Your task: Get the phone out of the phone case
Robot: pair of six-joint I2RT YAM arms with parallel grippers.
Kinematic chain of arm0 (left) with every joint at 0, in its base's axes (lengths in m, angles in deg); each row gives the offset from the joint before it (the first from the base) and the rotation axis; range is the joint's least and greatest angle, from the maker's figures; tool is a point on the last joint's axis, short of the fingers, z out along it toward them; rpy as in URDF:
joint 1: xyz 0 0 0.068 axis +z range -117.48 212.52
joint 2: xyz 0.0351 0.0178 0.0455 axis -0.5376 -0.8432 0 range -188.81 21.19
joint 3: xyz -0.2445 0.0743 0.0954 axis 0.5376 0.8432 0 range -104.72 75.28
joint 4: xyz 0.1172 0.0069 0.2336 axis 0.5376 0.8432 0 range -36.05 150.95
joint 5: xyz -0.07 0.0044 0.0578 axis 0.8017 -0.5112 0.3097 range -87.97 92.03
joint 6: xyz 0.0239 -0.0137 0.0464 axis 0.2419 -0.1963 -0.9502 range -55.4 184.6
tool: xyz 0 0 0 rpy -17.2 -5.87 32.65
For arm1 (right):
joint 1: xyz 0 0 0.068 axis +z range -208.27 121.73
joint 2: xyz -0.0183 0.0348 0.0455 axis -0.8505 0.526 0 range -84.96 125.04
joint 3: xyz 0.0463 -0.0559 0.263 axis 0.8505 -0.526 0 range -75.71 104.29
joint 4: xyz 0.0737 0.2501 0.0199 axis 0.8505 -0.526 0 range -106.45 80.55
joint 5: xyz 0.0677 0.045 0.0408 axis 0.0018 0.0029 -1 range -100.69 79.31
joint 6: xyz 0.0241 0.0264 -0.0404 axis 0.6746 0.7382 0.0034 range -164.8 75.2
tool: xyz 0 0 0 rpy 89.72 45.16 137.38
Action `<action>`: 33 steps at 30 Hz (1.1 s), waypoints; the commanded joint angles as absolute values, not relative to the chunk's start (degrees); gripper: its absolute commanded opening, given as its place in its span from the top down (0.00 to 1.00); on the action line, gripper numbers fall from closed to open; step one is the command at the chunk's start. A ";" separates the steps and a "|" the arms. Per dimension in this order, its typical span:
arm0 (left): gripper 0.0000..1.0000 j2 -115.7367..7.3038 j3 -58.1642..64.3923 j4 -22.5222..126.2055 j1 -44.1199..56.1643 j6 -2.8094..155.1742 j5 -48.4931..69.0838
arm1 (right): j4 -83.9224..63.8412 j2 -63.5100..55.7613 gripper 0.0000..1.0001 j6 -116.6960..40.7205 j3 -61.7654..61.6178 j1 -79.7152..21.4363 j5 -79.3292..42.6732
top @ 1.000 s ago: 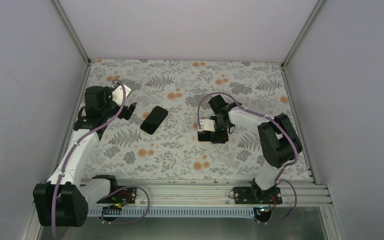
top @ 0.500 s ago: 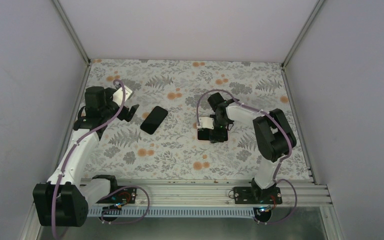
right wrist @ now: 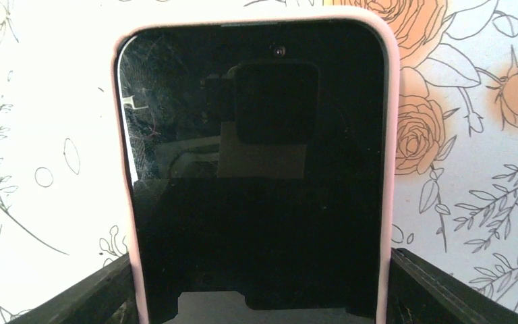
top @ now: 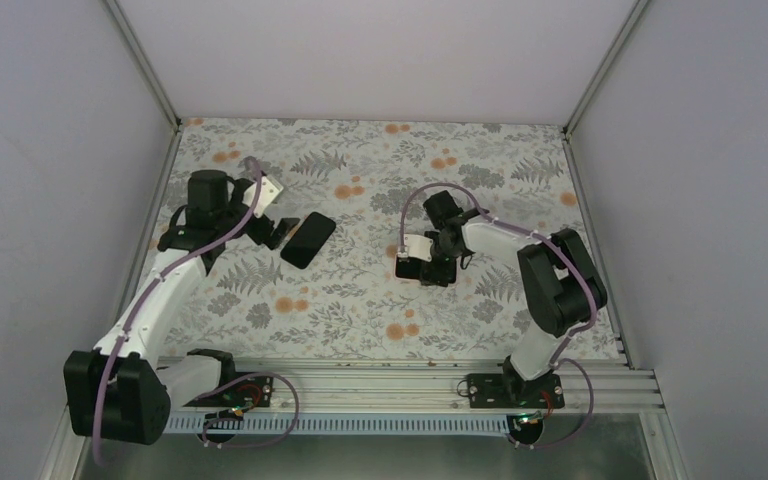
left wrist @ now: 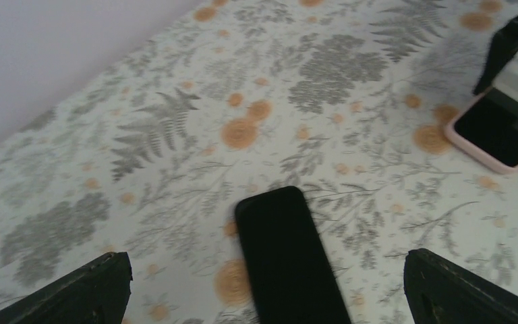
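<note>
Where the floral table [top: 360, 330] spreads beyond the arm bases, a bare black phone [left wrist: 290, 260] lies flat just ahead of the left gripper [left wrist: 270, 273], whose fingers stand wide apart and touch nothing. Further right, the right gripper [right wrist: 260, 266] straddles the pink phone case [right wrist: 392, 135], one finger against each long side; whether it clamps cannot be told. The phone [right wrist: 256, 202] sits inside the case, screen up, beneath that gripper.

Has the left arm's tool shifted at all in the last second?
Yes. The left tool has moved right, closing on the black phone, which lies where it was on the table.
</note>
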State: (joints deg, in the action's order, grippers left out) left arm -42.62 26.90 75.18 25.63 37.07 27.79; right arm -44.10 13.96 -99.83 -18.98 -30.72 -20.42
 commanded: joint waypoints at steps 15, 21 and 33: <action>0.00 -61.28 9.93 90.23 18.28 36.97 45.99 | -34.82 1.61 0.17 -93.47 -14.38 -25.75 -19.64; 0.00 -66.57 5.55 90.70 16.66 39.62 48.96 | -30.38 3.54 0.17 -92.05 -12.56 -21.90 -15.87; 0.00 -76.40 0.57 90.62 14.44 40.45 51.67 | -24.71 4.96 0.16 -90.77 -10.39 -16.55 -11.23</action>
State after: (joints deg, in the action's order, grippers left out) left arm -73.92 3.43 89.95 15.05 40.16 48.21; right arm -30.61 4.60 -92.09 -13.27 -18.41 -13.69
